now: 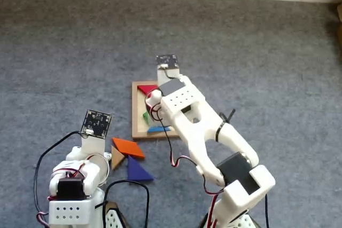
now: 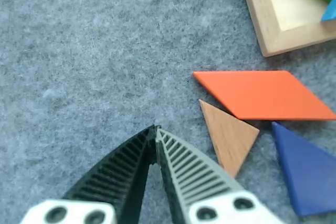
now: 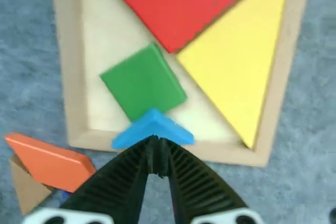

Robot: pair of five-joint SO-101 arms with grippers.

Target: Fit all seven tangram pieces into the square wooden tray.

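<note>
Seven tangram pieces can be counted, four inside the one square wooden tray (image 1: 134,111) and three loose on the grey carpeted surface (image 1: 240,52). The tray lies near the middle of the surface, towards the edge where the two arms stand. Inside it, one red triangle (image 3: 178,3) lies against the far edge. One yellow triangle (image 3: 241,72) touches the red one's side and runs along the edge opposite the single green square (image 3: 143,82). The square sits turned at an angle, with bare tray floor beside it. One light blue triangle (image 3: 152,129) is at the tray's near edge, touching the green square; whether it lies flat or leans on the rim I cannot tell. Just off the tray's near left corner lie one orange parallelogram (image 2: 262,95), one tan triangle (image 2: 228,135) close beside it, and one dark blue triangle (image 2: 307,171) next to both. The right hand (image 3: 156,145) hangs over the tray's near edge, its fingers pressed together with nothing seen between them, tips just at the light blue triangle. The left hand (image 2: 156,128) is over bare surface near the tan triangle, also closed tight and holding nothing.
</note>
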